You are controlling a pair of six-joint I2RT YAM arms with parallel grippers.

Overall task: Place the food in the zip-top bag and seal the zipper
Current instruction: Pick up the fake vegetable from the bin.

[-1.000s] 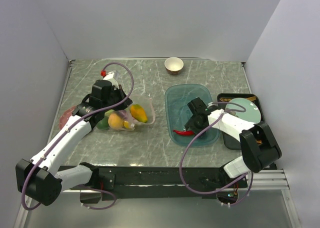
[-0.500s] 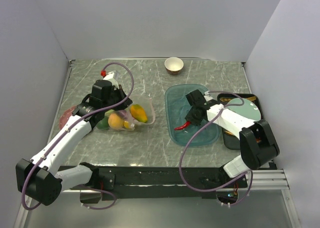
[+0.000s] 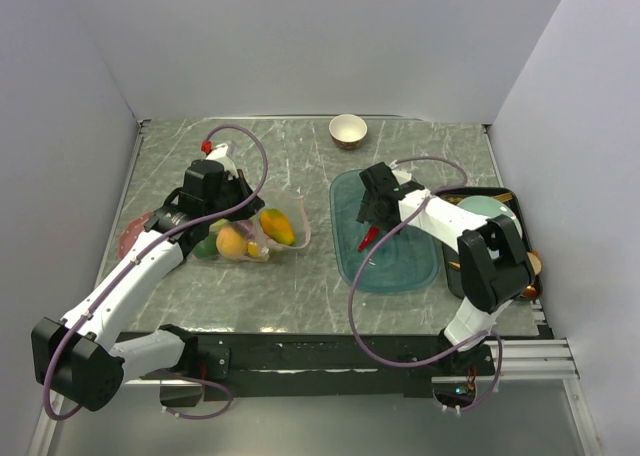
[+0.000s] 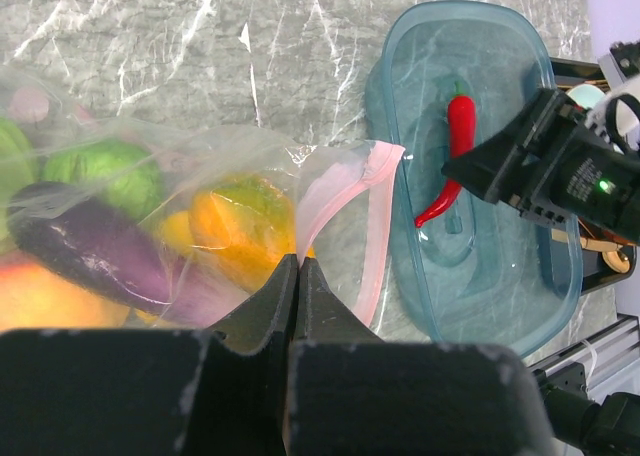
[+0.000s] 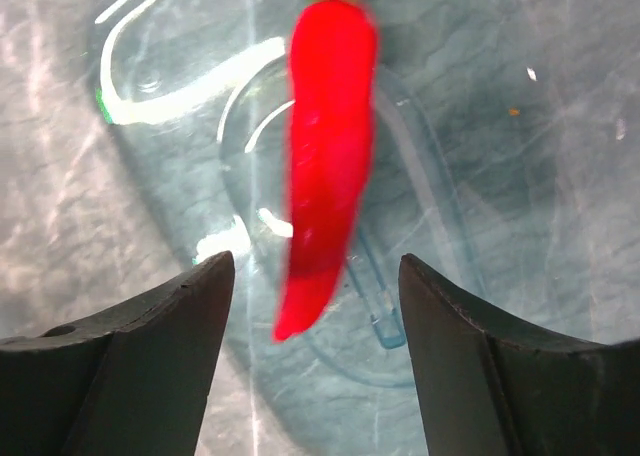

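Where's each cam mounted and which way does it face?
Top: above and behind the bases, looking down at the table; left arm and right arm show whole.
Left wrist: on the left gripper, looking past its shut fingers at the bag.
Right wrist: on the right gripper, looking down between its open fingers at the chili.
Shared: all three show the chili and the tray.

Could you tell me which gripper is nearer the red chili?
Right. The right gripper hangs open directly over the red chili; the left gripper is well away, shut on the zip-top bag.
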